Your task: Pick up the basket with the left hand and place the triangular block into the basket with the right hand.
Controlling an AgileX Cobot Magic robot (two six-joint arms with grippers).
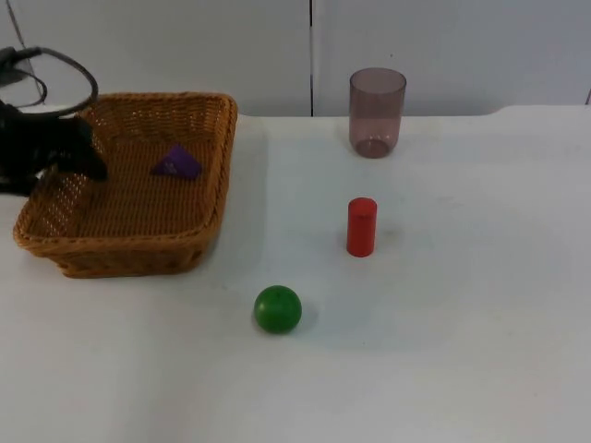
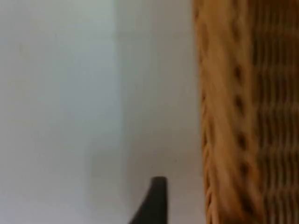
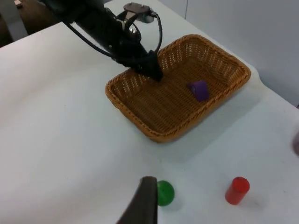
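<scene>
In the top view the woven basket (image 1: 129, 185) sits on the white surface (image 1: 443, 351) at the upper left of the frame, and the purple triangular block (image 1: 175, 162) lies inside it, on the floor of the basket toward its far side. The left pincer (image 1: 90, 159) reaches in from the left edge and sits at the basket's left rim, its tip over the inside; whether its fingers grip the rim I cannot tell.

The right wrist view takes in the same scene from the front right: left pincer (image 3: 153, 70) at the basket (image 3: 177, 88) rim, the triangular block (image 3: 199, 90) inside. One black fingertip (image 3: 142, 203) of the right pincer stands above the surface; how far that pincer is open cannot be told.

The left wrist view gives the basket's wicker wall (image 2: 243, 116) close by, beside bare surface.

Outside the basket stand a green ball (image 1: 278, 308) at lower centre, a red cylinder (image 1: 361, 226) upright right of centre, and a tinted cup (image 1: 377, 112) near the grey wall (image 1: 434, 46).
</scene>
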